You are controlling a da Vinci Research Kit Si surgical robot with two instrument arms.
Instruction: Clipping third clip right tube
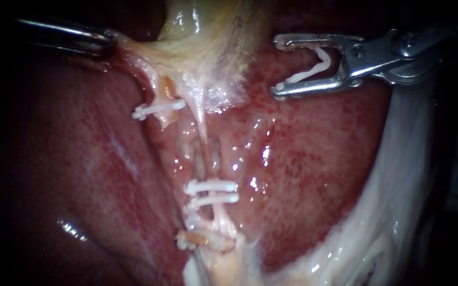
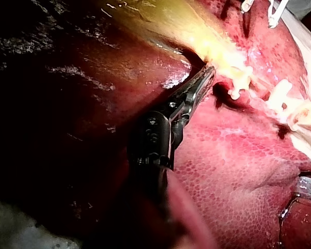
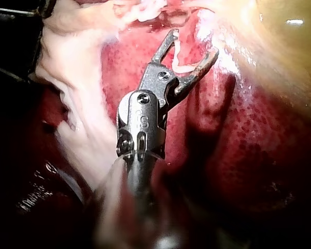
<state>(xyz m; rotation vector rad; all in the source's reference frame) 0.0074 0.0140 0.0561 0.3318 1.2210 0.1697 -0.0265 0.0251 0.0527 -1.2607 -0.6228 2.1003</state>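
The right instrument point(image 1: 276, 65) hangs over the liver point(image 1: 319, 159) at the upper right. Its jaws stand wide apart, and a white open clip point(image 1: 308, 69) sits between them, touching both. It is well apart from the right tube point(image 1: 203, 143), a thin pale strand running down the middle. That tube carries two clips point(image 1: 211, 193) close together at its lower part. The left tube point(image 1: 163, 92) is already cut, with a clip point(image 1: 157, 109) on its upper stump. The left instrument point(image 1: 104, 43) comes in from the far left, its jaws pinched on the pale edge of the gallbladder point(image 1: 213, 32).
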